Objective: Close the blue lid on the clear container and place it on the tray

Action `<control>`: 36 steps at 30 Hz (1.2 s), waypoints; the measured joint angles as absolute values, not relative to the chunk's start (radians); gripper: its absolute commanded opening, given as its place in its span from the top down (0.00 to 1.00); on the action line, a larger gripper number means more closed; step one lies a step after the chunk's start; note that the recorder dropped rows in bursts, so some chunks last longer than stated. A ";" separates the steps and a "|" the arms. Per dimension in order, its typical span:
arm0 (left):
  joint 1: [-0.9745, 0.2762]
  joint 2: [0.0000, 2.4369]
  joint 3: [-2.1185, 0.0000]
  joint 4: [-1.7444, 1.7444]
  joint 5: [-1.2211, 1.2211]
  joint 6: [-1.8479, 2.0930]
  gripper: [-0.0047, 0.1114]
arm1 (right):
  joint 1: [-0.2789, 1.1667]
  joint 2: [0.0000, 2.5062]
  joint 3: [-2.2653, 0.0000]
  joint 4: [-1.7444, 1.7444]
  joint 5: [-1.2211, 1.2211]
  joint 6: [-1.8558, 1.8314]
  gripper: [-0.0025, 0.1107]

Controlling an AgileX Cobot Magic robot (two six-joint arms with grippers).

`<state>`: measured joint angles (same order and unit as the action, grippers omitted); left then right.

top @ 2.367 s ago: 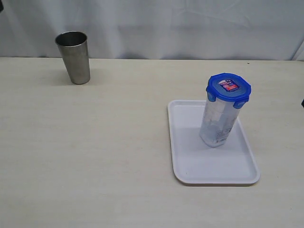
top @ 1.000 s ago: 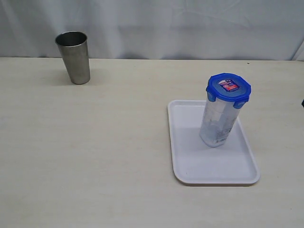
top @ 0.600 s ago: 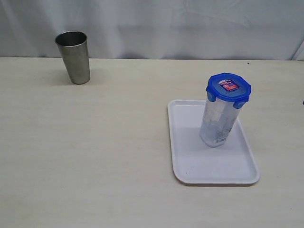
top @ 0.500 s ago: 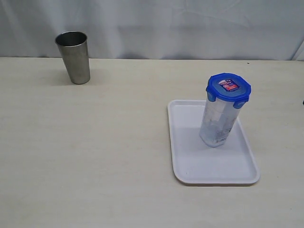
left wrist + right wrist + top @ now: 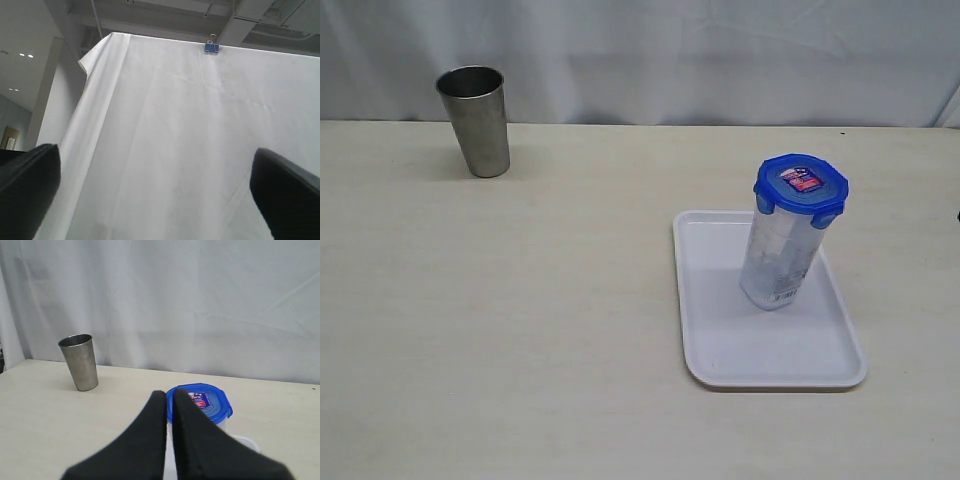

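Nothing on the table has shifted since the earlier frames. From the exterior view, the clear container (image 5: 780,265) stands upright on the tray (image 5: 720,340), toward its far half, with the blue lid (image 5: 801,185) seated on top and the flaps I can see folded down. A steel cup (image 5: 475,120) sits well apart at the far left of the tabletop (image 5: 520,300). Neither arm shows here.

On the left wrist view, the left fingers (image 5: 27,185) are spread wide at the picture's edges, holding nothing and aimed up at a white curtain (image 5: 175,150).

On the right wrist view, the right fingers (image 5: 150,440) are pressed together and empty, with the lid just beyond their tips.

I judge the job done. If I had to move the container again, I would expect it to be light, stiff and smooth-walled (so slippery, and tall enough to tip), and I would grip mid-body below the lid, never by the flaps.
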<state>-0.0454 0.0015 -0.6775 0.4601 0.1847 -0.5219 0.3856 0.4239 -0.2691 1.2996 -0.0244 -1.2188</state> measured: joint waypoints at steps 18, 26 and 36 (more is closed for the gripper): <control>-0.045 0.002 -0.677 0.460 0.185 -0.522 0.13 | 0.386 0.424 -0.269 1.300 -0.024 -1.219 0.94; -0.045 0.002 -0.677 0.443 0.185 -0.522 0.13 | 0.386 0.424 -0.269 1.300 -0.024 -1.219 0.94; -0.045 0.002 -0.628 0.081 0.174 0.000 0.13 | 0.386 0.424 -0.269 1.300 -0.025 -1.219 0.94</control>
